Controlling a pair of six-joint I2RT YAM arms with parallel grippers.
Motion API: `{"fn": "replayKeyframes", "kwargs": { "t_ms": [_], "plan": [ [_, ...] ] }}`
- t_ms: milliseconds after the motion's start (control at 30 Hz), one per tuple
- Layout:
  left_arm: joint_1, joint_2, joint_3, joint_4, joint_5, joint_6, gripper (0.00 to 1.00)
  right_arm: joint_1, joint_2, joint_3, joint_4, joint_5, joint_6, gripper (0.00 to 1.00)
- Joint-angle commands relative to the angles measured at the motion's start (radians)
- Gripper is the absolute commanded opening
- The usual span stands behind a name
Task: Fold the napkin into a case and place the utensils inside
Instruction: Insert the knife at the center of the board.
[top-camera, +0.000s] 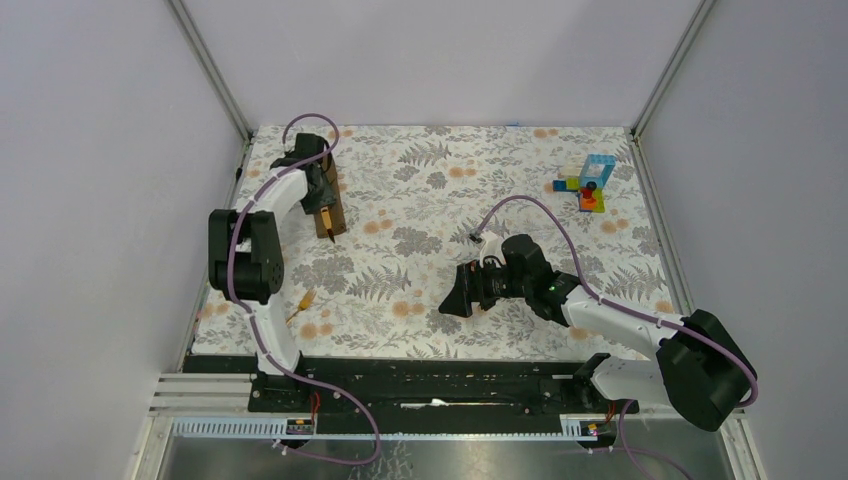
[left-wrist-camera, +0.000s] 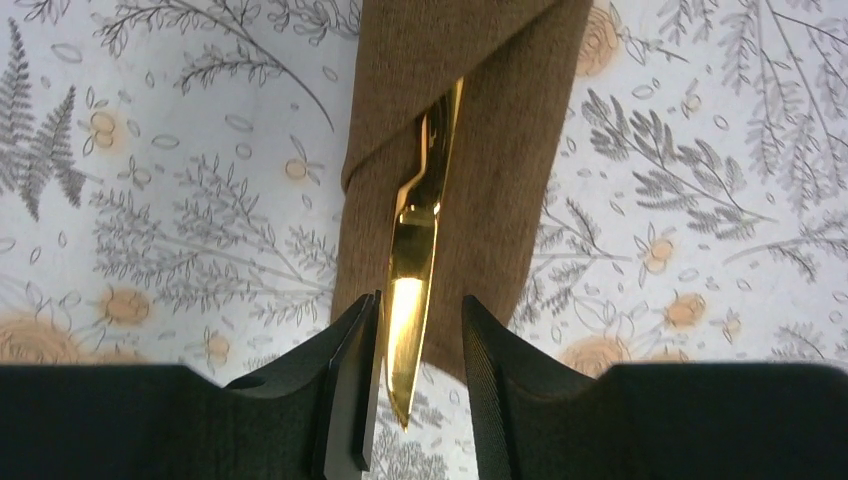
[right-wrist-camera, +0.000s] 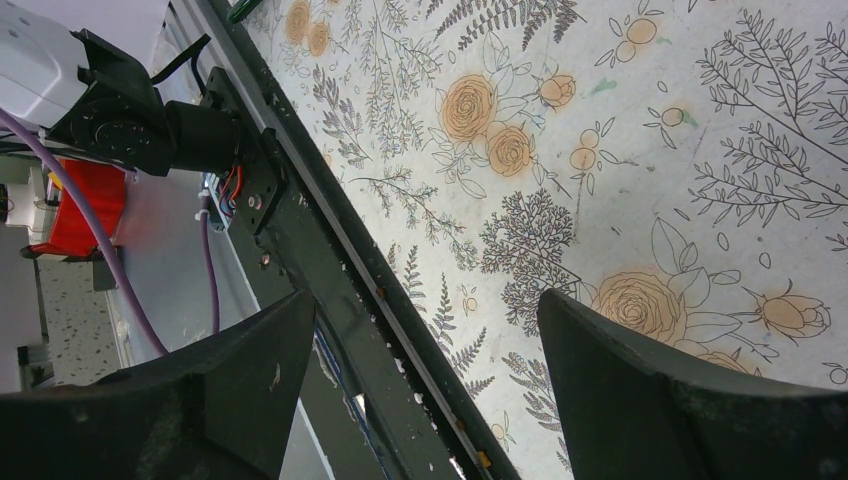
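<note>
Floral tabletop (left-wrist-camera: 150, 200), utensil (left-wrist-camera: 415, 225) between left pincer (left-wrist-camera: 421, 300)

We had the top camera high behind the arms (top-camera: 250, 262), looking down and forward over the whole table (top-camera: 440, 190). The left wrist camera sat very near the table top at its far left, facing down past its own fingers (left-wrist-camera: 345, 380) onto the napkin (left-wrist-camera: 500, 150). We saw that same napkin small in the top view. The right wrist camera was tilted sideways, low, facing the black rail (right-wrist-camera: 340, 260) at the table's near edge, which the top view also showed.
</note>
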Motion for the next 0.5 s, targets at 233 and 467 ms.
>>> {"fn": "replayKeyframes", "kwargs": {
  "t_ms": [233, 467],
  "plan": [
    [0.031, 0.177, 0.170, -0.017, 0.007, 0.075, 0.40, -0.007, -0.015, 0.012, 0.004, 0.010, -0.005, 0.89],
    [0.033, 0.228, 0.188, -0.002, 0.018, 0.084, 0.36, -0.007, -0.015, 0.011, 0.003, 0.010, -0.002, 0.89]
  ]
}}
